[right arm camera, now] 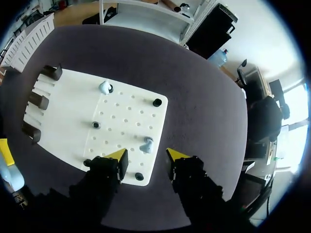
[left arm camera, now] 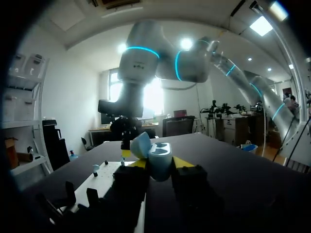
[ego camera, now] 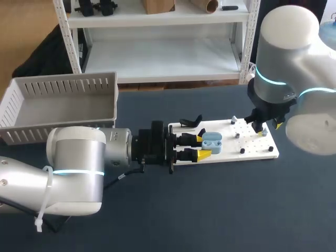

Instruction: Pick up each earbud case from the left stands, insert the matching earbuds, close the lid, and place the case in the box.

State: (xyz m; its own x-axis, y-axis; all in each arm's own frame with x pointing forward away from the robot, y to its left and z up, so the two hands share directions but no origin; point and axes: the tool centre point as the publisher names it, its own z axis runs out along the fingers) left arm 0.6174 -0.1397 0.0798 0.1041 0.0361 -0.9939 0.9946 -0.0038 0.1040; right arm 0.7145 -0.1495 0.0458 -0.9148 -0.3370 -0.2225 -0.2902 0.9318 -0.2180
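Two claws busy here. The left gripper (ego camera: pixel 203 147) is clamped on the light blue earbud case (ego camera: pixel 213 142), lid flipped open, holding it over the white board (ego camera: pixel 252 149) near the dark stands (right arm camera: pixel 38 100). The right gripper (right arm camera: pixel 146 154) hangs above the holed end of the board, fingers spread apart. One earbud (right arm camera: pixel 146 144) sits on the board just ahead of that gap. A second earbud (right arm camera: pixel 105 87) sits further along. The grey box (ego camera: pixel 63 100) is at the table's left, well apart from the case.
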